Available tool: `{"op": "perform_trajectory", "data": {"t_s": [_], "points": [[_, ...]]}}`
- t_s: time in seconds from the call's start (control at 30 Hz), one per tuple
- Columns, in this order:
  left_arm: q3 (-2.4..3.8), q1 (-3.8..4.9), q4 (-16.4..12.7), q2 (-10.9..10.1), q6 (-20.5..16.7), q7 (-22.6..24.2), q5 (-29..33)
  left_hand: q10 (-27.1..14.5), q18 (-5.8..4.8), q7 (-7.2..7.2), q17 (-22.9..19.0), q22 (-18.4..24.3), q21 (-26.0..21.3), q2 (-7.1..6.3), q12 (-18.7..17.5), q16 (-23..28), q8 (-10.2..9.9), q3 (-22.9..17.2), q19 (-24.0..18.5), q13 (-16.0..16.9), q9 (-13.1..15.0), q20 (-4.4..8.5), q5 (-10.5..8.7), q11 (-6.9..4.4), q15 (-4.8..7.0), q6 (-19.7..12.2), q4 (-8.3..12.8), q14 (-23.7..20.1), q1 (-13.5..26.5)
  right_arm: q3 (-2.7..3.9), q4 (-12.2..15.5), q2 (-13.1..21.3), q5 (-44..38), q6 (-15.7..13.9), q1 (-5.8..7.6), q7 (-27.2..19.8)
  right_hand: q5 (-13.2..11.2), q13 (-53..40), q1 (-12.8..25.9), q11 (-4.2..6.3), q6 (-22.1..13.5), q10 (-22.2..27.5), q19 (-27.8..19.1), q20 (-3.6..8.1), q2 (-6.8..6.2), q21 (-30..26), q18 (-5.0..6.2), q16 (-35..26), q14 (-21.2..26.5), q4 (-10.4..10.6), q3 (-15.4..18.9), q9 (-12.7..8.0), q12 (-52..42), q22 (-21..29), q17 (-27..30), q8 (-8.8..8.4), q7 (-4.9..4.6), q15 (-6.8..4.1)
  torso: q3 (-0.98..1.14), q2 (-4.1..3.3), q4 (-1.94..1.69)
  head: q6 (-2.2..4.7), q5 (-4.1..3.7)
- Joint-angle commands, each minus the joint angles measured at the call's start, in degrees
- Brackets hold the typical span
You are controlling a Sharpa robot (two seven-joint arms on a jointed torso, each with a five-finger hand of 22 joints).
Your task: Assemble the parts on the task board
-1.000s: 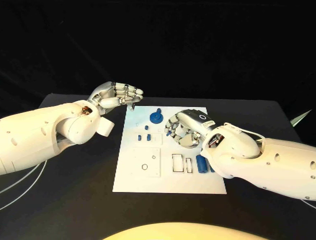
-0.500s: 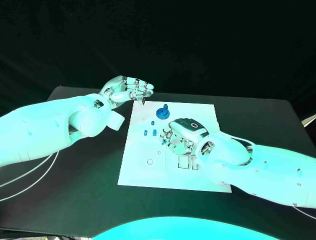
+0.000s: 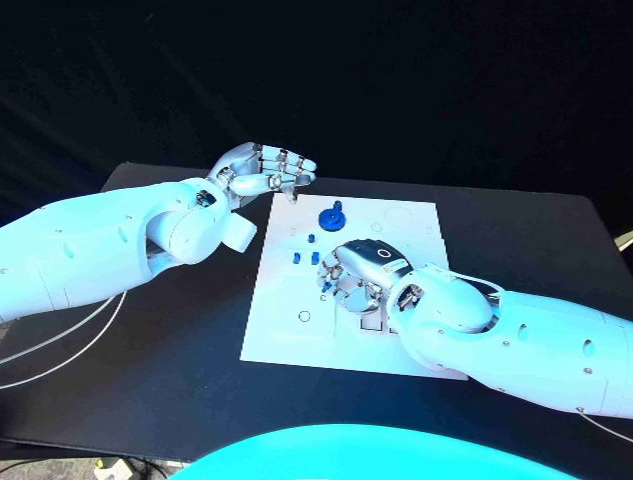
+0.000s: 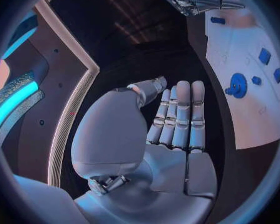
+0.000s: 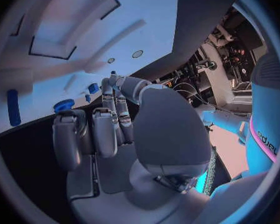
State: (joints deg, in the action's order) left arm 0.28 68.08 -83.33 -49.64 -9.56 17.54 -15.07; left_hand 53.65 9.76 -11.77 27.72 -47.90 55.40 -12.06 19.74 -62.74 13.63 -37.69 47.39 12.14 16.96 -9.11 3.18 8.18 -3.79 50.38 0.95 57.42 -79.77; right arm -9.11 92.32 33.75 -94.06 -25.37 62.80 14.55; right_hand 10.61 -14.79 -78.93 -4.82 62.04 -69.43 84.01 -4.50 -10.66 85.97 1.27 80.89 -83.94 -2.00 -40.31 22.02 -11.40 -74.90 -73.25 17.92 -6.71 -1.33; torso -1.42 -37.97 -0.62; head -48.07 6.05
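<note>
Head view: the white rectangular task board lies in the middle of the black surface, with the small blue parts in its far half and a round blue knob-like part near its far edge. The silver left hand hovers at the board's far-left corner, fingers curled in on nothing I can see. The silver right hand is over the board's middle, fingers bent well above the parts; whether it holds one I cannot tell.

The silver right hand covers the middle of the flat white task board, hiding whatever small blue parts lie beneath. Toward seven o'clock, the black counter is cut off.
</note>
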Motion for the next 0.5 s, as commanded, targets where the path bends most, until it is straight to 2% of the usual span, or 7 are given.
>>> {"op": "perform_trajectory", "data": {"t_s": [0.03, 0.33, 0.5], "points": [[0.05, 0.04, -0.2, 0.1, 0.0, 0.1, 0.5, -0.4, 0.77, -0.1, -0.1, 0.0, -0.3, 0.33, 0.2, 0.2, 0.1, 0.3, 0.1, -0.1, -0.1, -0.21, 0.37, 0.14, -0.11, -0.1, -0.1, -0.2, 0.1, -0.04, -0.3, -0.2, -1.4, 1.5, -0.13, 0.5, 0.3, -0.1, 0.5, 2.3, 0.2, -2.7, 4.3, 0.45, 0.12, -0.2, -0.28, -0.3, -2.6, 0.0, -0.4, 0.1, -0.1, -12.9, 0.1, 0.22, 0.02, -0.52, 0.0, 0.03, 0.0, -0.21, 0.09], [0.05, 0.05, -0.3, 0.1, 0.1, 0.1, 0.5, -0.4, 0.77, -0.1, -0.1, 0.0, -0.3, 0.33, 0.2, 0.2, 0.1, 0.3, 0.1, -0.1, -0.1, -0.21, 0.37, 0.14, -0.11, -0.1, -0.1, -0.2, 0.1, -0.16, -0.9, -0.7, -2.0, 2.2, -0.28, 1.1, 0.3, -0.1, 0.5, 2.3, 0.2, -2.7, 4.3, 0.45, 0.12, -0.2, -0.28, -0.3, -2.6, 0.0, -0.4, 0.1, -0.1, -12.9, 0.1, 0.22, 0.02, -0.52, 0.01, 0.02, 0.01, -0.62, 0.25], [0.05, 0.05, -0.3, 0.1, 0.1, 0.0, 0.5, -0.4, 0.77, -0.1, -0.1, 0.0, -0.3, 0.33, 0.2, 0.2, 0.1, 0.3, 0.1, -0.1, -0.1, -0.21, 0.37, 0.14, -0.11, -0.1, -0.1, -0.2, 0.1, -0.25, -1.3, -1.1, -2.2, 2.4, -0.64, 1.2, 0.3, -0.1, 0.5, 2.3, 0.2, -2.7, 4.3, 0.45, 0.12, -0.2, -0.28, -0.3, -2.6, 0.0, -0.4, 0.1, -0.1, -12.9, 0.1, 0.22, 0.02, -0.52, 0.07, -0.02, -0.1, -0.93, 0.35]]}}
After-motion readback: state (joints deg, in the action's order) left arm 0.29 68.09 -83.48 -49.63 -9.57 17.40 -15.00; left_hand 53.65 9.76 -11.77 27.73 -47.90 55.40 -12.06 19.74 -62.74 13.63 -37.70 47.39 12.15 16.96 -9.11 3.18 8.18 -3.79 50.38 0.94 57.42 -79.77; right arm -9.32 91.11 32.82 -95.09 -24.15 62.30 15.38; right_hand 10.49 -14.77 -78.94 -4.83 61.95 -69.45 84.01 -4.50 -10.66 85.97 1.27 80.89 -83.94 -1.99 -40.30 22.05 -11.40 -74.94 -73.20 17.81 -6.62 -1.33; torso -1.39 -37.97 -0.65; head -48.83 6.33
